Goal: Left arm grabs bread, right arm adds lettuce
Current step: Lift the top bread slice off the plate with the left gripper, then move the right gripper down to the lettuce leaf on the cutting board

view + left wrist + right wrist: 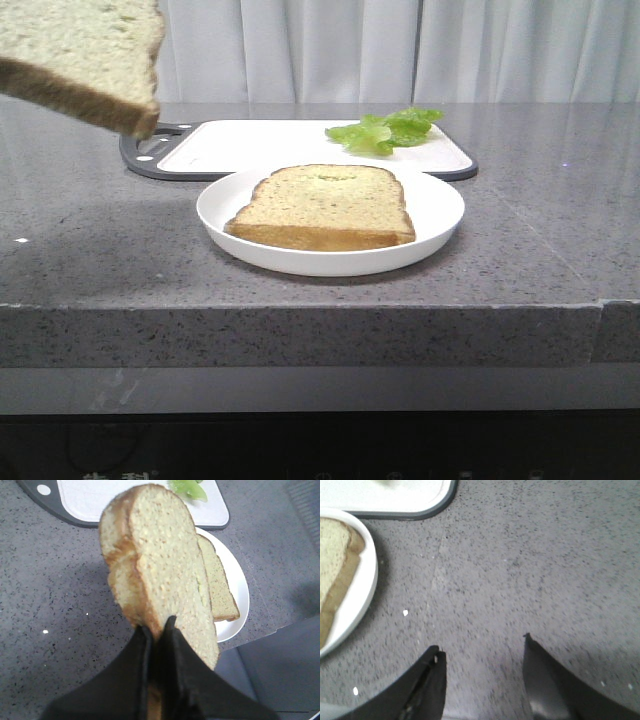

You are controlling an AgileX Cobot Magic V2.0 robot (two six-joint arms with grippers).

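My left gripper point(157, 627) pinches soft, light bread point(160, 565) by its edge above-left of plate point(440, 215), right gripper point(482, 652) wide w/ nothing, lettuce point(385, 130) behind plate, fragile.

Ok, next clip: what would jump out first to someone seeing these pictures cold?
First, the bread held up in the air, pinched at its lower edge by the left gripper and looming in the upper left corner of the front view. Next, a second slice lying flat on the white plate in the middle of the grey counter. Behind it, the lettuce sits untouched on the cutting board, while the right gripper hangs open over bare counter.
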